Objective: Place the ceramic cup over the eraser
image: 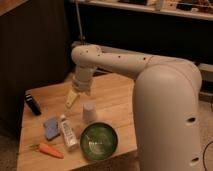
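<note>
A small whitish ceramic cup (89, 112) with no handle stands near the middle of a wooden table (117, 100), with bare wood to its left and right. From this angle its inside is hidden, and I cannot tell whether its mouth faces up or down. The eraser (33, 104), a small black oblong block, lies well apart from the cup, close to the table's left edge and toward the far left corner.

The gripper (70, 101) hangs just up and to the left of the cup, between the cup and the eraser, and touches neither. Its pale yellowish fingers point down and to the left over the tabletop. They are spread wide and hold nothing. The robot's thick white arm (115, 62) reaches in from the right, and its large rounded body fills the right side of the view.

A round green bowl (85, 145) sits at the table's near edge, just in front of the cup. Its inside shows only shiny green glaze and spots of reflected light. To the left of the bowl lies a white tube with print (67, 132), and just beside that a pale blue soft pad (51, 127). An orange carrot (50, 150) lies near the near left corner.
</note>
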Controlling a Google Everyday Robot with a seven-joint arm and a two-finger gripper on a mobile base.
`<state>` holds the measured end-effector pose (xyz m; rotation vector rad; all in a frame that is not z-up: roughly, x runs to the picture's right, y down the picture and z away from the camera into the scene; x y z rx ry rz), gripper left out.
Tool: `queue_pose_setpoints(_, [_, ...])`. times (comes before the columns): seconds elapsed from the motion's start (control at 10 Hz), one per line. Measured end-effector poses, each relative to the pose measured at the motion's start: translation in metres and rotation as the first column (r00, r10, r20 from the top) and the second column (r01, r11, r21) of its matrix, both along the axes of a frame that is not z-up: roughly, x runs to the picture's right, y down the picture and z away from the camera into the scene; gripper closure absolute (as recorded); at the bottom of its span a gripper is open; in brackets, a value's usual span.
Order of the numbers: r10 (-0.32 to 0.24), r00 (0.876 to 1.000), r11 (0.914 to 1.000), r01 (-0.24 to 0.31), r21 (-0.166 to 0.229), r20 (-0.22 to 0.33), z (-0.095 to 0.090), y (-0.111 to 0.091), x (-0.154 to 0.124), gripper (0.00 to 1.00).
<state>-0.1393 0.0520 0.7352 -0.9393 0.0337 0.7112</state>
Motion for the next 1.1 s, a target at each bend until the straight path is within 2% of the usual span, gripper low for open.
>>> queue_pose_setpoints(0.8, [0.000,1.000,1.0000,0.000,-0.002,-0.005,0.000,0.000,0.000,0.20])
queue_pose_setpoints(0.9, [0.002,1.000,1.0000,-0.002,-0.002,-0.026,0.000,-0.001,0.003,0.20])
queue_pose_setpoints(1.1, [0.002,0.993,0.9999,0.000,0.014,-0.117,0.005,0.000,0.022,0.20])
